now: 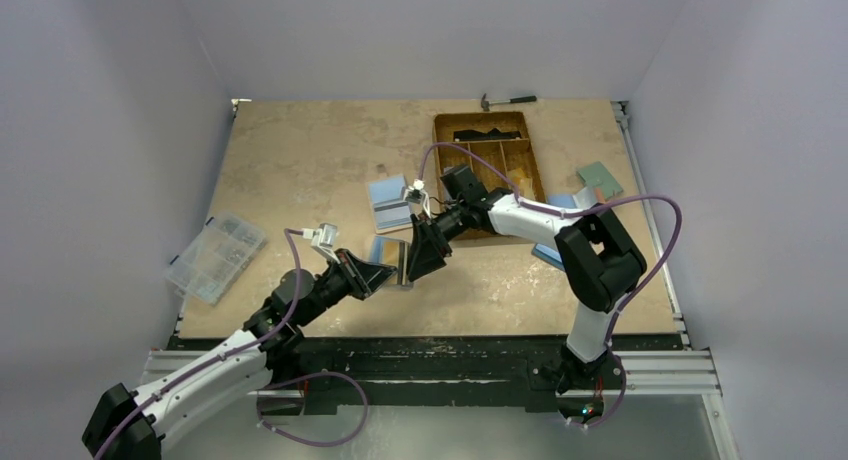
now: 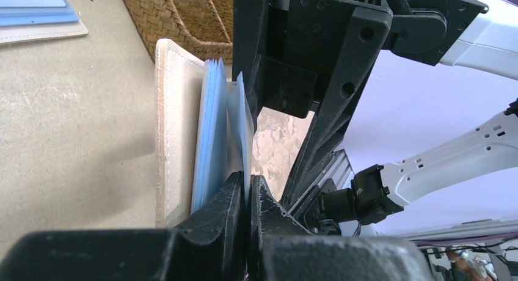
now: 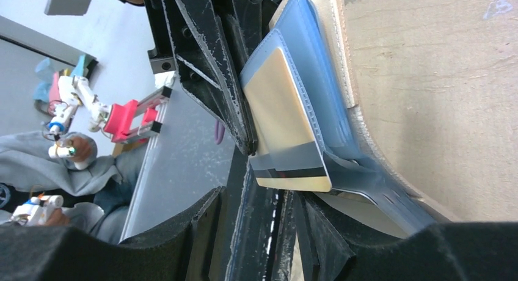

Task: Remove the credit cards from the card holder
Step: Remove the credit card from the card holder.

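Nearest, the left tool [image 2: 247,198] is pinched narrow on a clear sleeve [image 2: 241,128] of the holder [image 2: 174,134]. The holder is held on edge above the bench [image 1: 300,160], between the two arms. The right tool [image 1: 415,260] stands wide at the sleeve's other end and seems to grip nothing.

The risk, I judge, is that the left pinch also traps the card [image 3: 284,119] inside the sleeve. A pull would then drag the whole holder or tear the sleeve. If the pinch loosens, the holder drops.

- Two tools.
- One holder in the air, with one striped card showing.
- Further out, one tan-and-blue flat piece [image 1: 388,205]; I cannot tell whether it is a holder or cards.
- One box [image 1: 215,255] at the left.
- Three loose card-like pieces at the right: [image 1: 548,256], [image 1: 565,201], [image 1: 600,179].
- One tray [image 1: 441,145].
- Farthest, one hammer [image 1: 507,101].
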Controlling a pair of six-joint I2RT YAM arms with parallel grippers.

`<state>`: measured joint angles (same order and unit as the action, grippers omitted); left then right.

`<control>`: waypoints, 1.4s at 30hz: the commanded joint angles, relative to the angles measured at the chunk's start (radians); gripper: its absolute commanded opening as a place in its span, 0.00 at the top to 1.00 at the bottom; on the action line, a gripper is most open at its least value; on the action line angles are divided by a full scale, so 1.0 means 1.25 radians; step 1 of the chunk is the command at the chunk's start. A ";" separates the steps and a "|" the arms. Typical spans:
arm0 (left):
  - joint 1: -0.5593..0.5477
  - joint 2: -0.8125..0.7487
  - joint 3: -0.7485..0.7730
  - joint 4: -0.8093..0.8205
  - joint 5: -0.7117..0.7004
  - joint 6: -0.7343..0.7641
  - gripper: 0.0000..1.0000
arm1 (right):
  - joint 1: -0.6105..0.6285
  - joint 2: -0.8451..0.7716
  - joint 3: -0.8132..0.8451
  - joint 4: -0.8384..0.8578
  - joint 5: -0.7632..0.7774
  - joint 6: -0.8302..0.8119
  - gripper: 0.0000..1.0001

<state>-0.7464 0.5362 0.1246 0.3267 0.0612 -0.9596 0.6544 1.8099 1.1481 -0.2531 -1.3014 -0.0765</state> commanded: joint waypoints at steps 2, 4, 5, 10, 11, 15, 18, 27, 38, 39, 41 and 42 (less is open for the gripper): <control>0.005 0.033 -0.014 0.161 0.049 -0.027 1.00 | -0.003 -0.031 -0.021 0.098 -0.061 0.098 0.48; 0.005 0.053 -0.014 0.185 0.061 -0.030 1.00 | -0.003 -0.028 -0.032 0.139 -0.079 0.139 0.49; 0.006 0.063 -0.014 0.196 0.067 -0.032 1.00 | -0.005 -0.027 -0.038 0.159 -0.086 0.157 0.49; 0.005 0.082 -0.016 0.222 0.074 -0.036 1.00 | -0.010 -0.026 -0.055 0.227 -0.098 0.217 0.54; 0.004 0.081 -0.016 0.222 0.074 -0.037 1.00 | -0.009 -0.025 -0.057 0.236 -0.098 0.225 0.57; 0.005 0.067 -0.019 0.208 0.063 -0.037 1.00 | -0.011 -0.020 -0.065 0.267 -0.094 0.259 0.81; 0.004 0.055 -0.018 0.192 0.057 -0.038 1.00 | -0.012 -0.017 -0.068 0.271 -0.085 0.266 0.97; 0.005 -0.019 -0.008 0.101 0.034 -0.035 0.65 | -0.017 -0.001 -0.048 0.205 -0.089 0.180 1.00; 0.005 -0.122 0.007 -0.049 -0.021 -0.017 0.85 | -0.018 0.012 -0.035 0.126 -0.086 0.106 1.00; 0.005 -0.126 0.007 -0.052 -0.022 -0.017 0.90 | -0.017 0.013 -0.034 0.123 -0.085 0.103 1.00; 0.006 -0.128 0.007 -0.057 -0.023 -0.014 0.98 | -0.017 0.016 -0.033 0.118 -0.082 0.099 1.00; 0.005 -0.128 0.008 -0.059 -0.023 -0.014 0.99 | -0.017 0.017 -0.032 0.116 -0.081 0.098 1.00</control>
<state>-0.7414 0.3897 0.0998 0.2512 0.0513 -0.9997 0.6342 1.8145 1.0718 -0.0864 -1.3979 0.0856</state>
